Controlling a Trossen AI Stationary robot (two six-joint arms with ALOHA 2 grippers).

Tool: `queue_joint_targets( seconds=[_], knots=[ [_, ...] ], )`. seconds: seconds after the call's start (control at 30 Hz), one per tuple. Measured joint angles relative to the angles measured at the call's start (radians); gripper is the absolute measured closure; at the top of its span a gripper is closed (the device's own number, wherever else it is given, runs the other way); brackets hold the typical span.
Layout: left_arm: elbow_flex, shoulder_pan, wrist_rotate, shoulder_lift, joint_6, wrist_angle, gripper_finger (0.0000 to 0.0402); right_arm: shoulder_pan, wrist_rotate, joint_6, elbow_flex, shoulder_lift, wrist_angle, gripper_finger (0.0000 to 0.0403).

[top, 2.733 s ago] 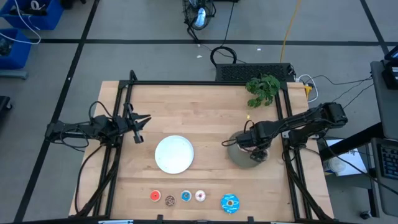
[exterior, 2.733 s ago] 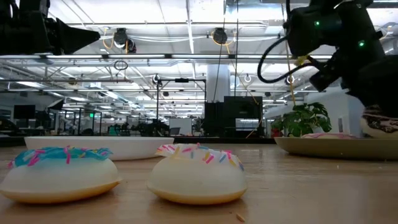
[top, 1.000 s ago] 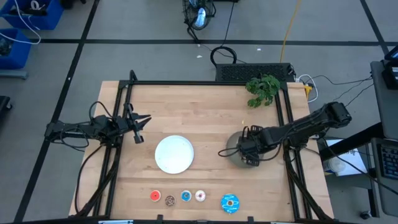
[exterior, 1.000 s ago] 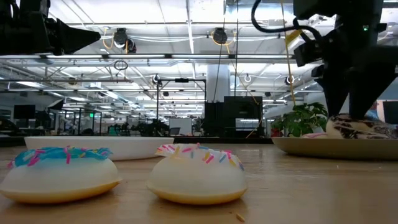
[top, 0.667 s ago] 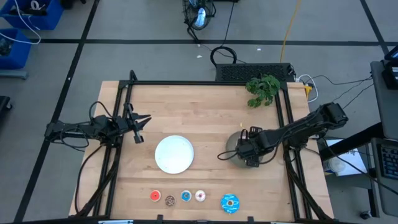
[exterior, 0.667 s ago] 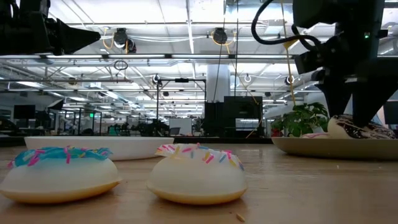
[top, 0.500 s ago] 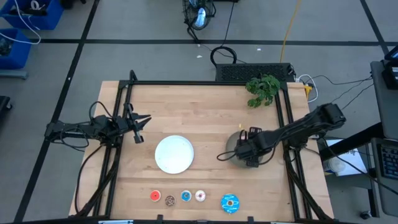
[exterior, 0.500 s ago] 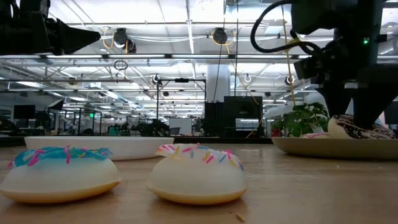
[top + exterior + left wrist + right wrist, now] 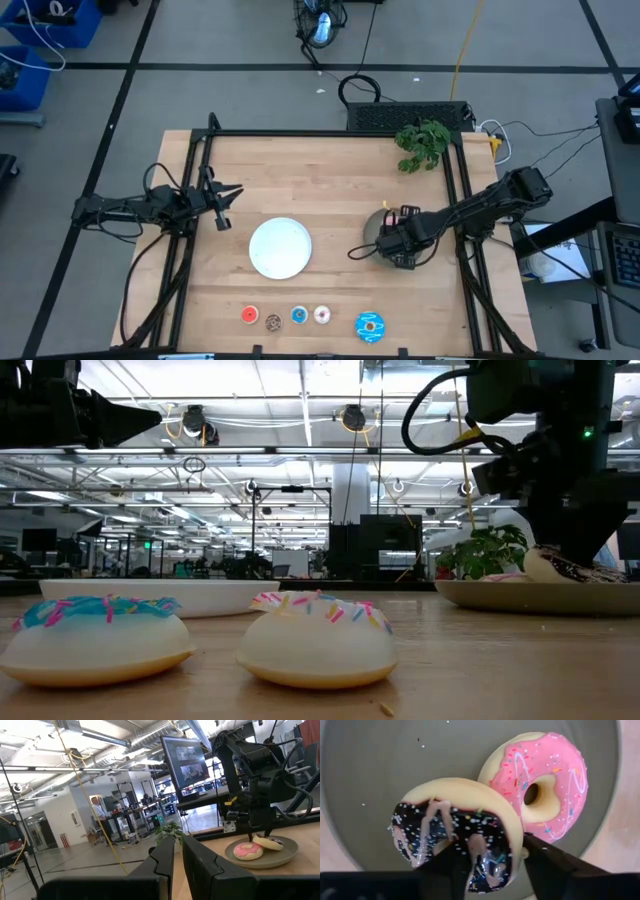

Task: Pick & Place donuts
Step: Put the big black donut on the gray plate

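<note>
Pale wooden table [image 9: 330, 160], open around the round grey plate [image 9: 372, 232]. Above that plate, right gripper [image 9: 490, 857] closing on chocolate sprinkled donut [image 9: 455, 832], touching pink iced donut [image 9: 545, 782]. Left gripper [image 9: 222, 192] parked well away, fingers slightly parted, empty.

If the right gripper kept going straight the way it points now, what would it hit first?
The right gripper points down at the grey plate and is closing around the chocolate donut. Pushing on would likely press that donut into the plate, right beside the pink donut.
</note>
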Motion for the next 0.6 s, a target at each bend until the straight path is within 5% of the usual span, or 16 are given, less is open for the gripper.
queue_joint_targets(
  seconds=[0.3,0.5,0.6],
  knots=[
    [0.000,0.000,0.000,0.000,0.000,0.000,0.0355,0.000,-0.112,0.001,0.028,-0.005,-0.037,0.0362],
    [0.000,0.000,0.000,0.000,0.000,0.000,0.0355,0.000,-0.141,0.001,0.112,-0.005,-0.125,0.0378],
    [0.000,0.000,0.000,0.000,0.000,0.000,0.0355,-0.001,-0.234,0.003,0.125,-0.006,-0.134,0.0373]
  ],
)
